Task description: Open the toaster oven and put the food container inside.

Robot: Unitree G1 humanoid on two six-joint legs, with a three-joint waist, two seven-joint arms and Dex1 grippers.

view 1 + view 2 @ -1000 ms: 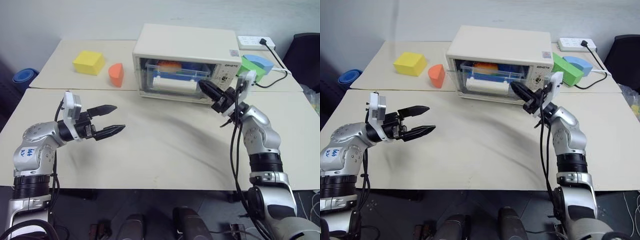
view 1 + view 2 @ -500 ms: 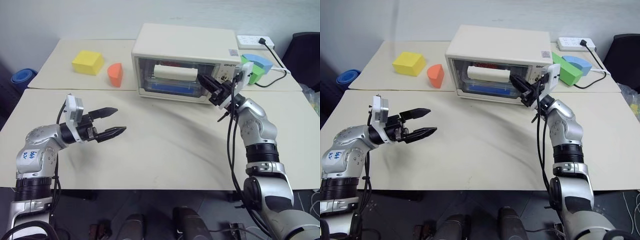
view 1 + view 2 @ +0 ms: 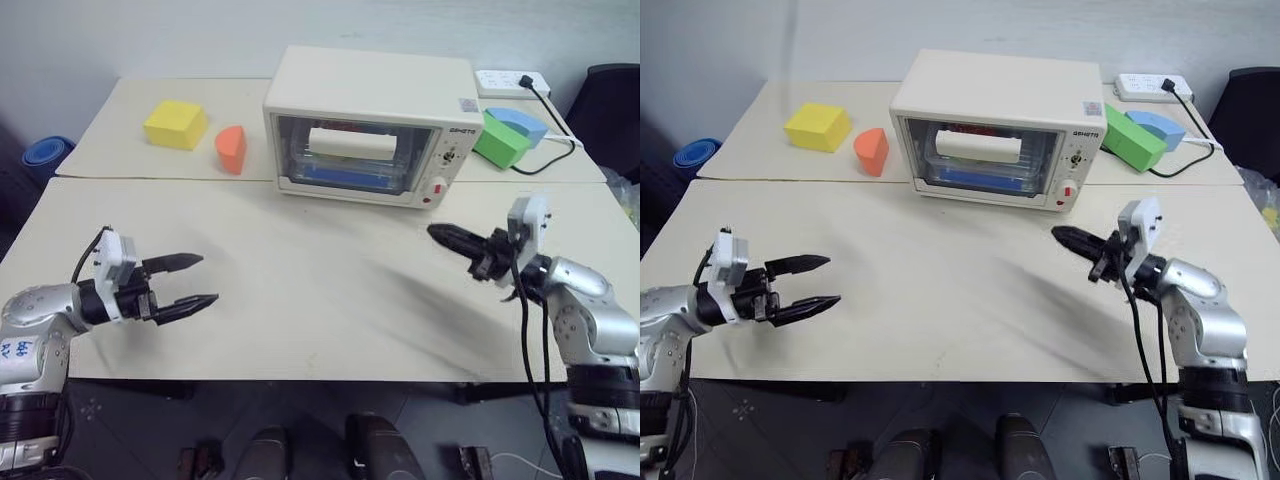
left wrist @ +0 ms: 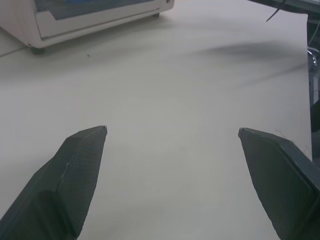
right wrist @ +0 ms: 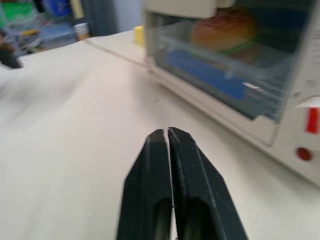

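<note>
Surface: your two beige tables point(image 3: 330, 300) stand pushed together against a pale wall, with a seam running between them.
Toaster oven point(image 3: 370, 125): you have it at the back of the near table's far edge, door shut, white handle point(image 3: 350, 142) high on the glass, red button point(image 3: 436, 187) at the lower right of the front.
Food container point(image 5: 235, 65): you can see it through the glass, inside the oven, a clear box with a blue clip and a toy hamburger in it.
Left gripper point(image 3: 188, 282): you hold it low over the near table on the left, well apart from the oven, fingers spread wide with nothing between them.
Right gripper point(image 3: 445, 237): you hold it over the near table on the right, pointing inward, near the oven's front but not touching it; its fingers lie pressed together, gripping nothing.
Yellow block point(image 3: 176, 125): on the far table, left of the oven.
Orange wedge point(image 3: 231, 149): just beside the oven's left side.
Green block point(image 3: 500, 140): right of the oven, with a blue piece point(image 3: 520, 123) behind it.
Power strip point(image 3: 512, 83): at the far right, black cable point(image 3: 560, 145) plugged in.
</note>
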